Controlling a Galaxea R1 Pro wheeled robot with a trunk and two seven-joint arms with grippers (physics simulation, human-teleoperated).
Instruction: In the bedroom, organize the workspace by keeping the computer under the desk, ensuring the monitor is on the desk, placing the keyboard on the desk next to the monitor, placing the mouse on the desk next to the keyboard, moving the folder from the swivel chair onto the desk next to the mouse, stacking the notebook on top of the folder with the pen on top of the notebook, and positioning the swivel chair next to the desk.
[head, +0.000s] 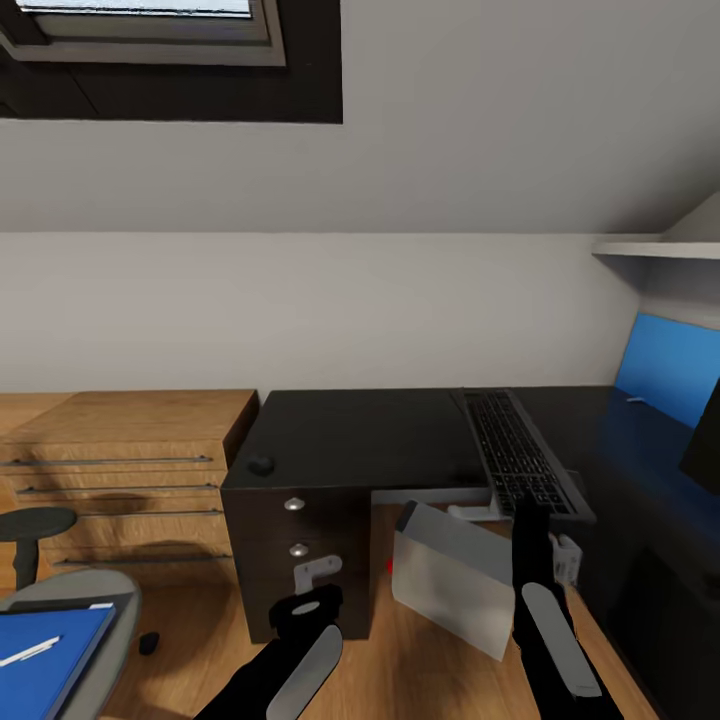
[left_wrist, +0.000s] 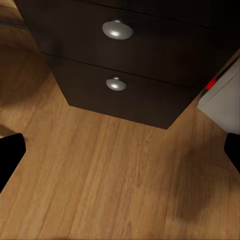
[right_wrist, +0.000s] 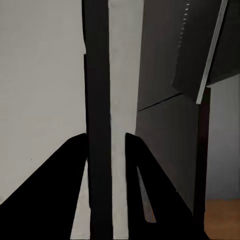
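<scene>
Head view puts your two arms at the bottom. Your left pincer (head: 305, 607) hangs low in front of the black drawers (head: 297, 560) of the desk (head: 360, 435). In the left wrist view its two black fingertips (left_wrist: 10, 156) sit far apart with only wood floor (left_wrist: 115, 185) between them, so it is open and holds nothing. Two round silver knobs (left_wrist: 118, 29) show on the drawer fronts there.

Your right pincer (head: 530, 530) is up at the near end of the keyboard, above the computer (head: 455, 580) — the pale box that stands tilted on the floor under the desk, with a small red light (head: 390, 566) on its side. In the right wrist view the two dark fingers (right_wrist: 80, 190) press on each side of a thin pale edge (right_wrist: 122, 125), so this pincer is closed on the keyboard.

Down in the left corner you see the swivel chair (head: 105, 590) with the blue folder (head: 40, 660) lying on its seat, and the white pen (head: 28, 653) lies on the folder. The chair is well apart from the desk.

Farther back, the keyboard (head: 520, 450) lies on the glossy black top, its near end past the front edge. A small black round thing (head: 261, 465) sits near the left corner of the top. At the right edge a bit of the black monitor (head: 703, 440) shows before a blue wall panel (head: 665, 365). A light wood drawer unit (head: 120, 470) stands left of the desk, against the white wall (head: 300, 310).
</scene>
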